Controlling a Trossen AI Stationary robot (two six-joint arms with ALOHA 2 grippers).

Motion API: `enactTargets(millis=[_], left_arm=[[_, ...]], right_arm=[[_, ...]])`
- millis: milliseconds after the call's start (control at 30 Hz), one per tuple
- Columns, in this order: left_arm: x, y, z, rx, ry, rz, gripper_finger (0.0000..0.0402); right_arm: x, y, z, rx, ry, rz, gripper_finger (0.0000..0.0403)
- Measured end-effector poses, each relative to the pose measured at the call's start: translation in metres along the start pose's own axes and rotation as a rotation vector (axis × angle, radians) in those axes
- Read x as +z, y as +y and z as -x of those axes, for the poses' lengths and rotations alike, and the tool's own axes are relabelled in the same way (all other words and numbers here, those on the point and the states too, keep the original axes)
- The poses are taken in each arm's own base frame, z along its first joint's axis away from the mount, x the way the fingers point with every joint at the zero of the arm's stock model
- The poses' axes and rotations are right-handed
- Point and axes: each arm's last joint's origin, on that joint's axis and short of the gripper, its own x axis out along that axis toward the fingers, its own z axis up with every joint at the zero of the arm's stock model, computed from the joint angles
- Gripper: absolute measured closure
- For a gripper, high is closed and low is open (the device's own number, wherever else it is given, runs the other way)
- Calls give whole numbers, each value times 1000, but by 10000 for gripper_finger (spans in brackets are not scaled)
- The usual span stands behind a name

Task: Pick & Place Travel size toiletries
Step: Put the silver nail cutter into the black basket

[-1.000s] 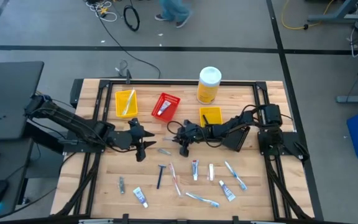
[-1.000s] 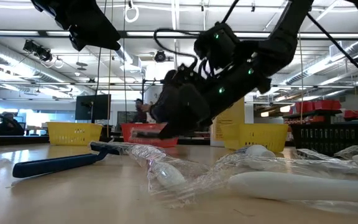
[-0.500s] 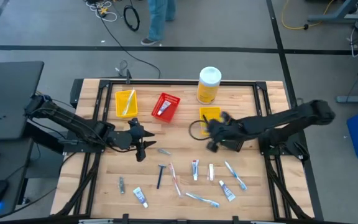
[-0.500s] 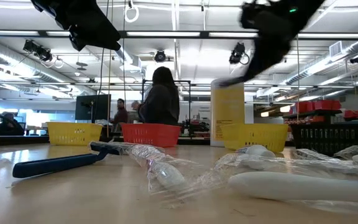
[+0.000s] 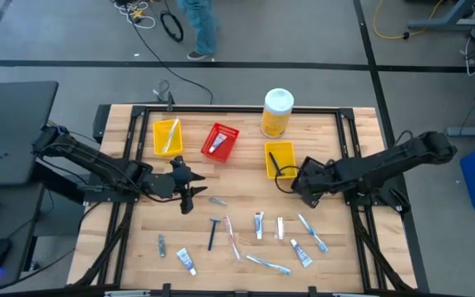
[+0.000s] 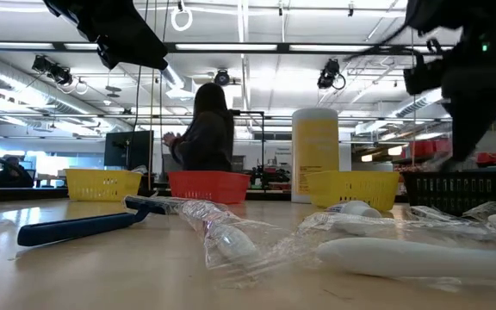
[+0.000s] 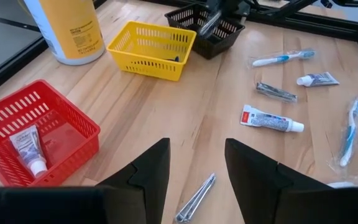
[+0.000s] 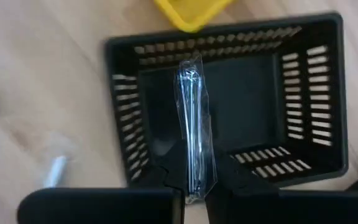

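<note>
High view: right gripper [image 5: 303, 183] over black bin [image 5: 313, 188], left gripper [image 5: 190, 198] spread, idle above worktop [image 5: 138, 239]; right wrist view: fingers pinch wrapped slim metal item at its lower end above the bin — light, slippery film, keep grip on stiff metal.

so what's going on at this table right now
A two-armed robot is sorting travel toiletries into small bins. The right gripper is shut on a clear-wrapped slim item and holds it above the black bin, not yet released. The left gripper is open and hovers over the wooden table near a wrapped piece. The red bin already has one small tube. Several toothbrushes and tubes lie loose on the table.
</note>
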Motion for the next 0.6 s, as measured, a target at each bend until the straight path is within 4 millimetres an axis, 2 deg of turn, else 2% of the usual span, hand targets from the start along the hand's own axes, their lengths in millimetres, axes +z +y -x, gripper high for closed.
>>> enactTargets(millis=[367, 500, 600], left_arm=[[0, 0, 0, 0, 0, 0, 237], [0, 0, 0, -9, 3, 12, 237], [0, -1, 0, -20, 8, 12, 237]], right_arm=[[1, -33, -36, -172, -8, -189, 365], [0, -40, -53, -153, -18, -209, 360], [1, -42, -58, -120, -7, -207, 344]])
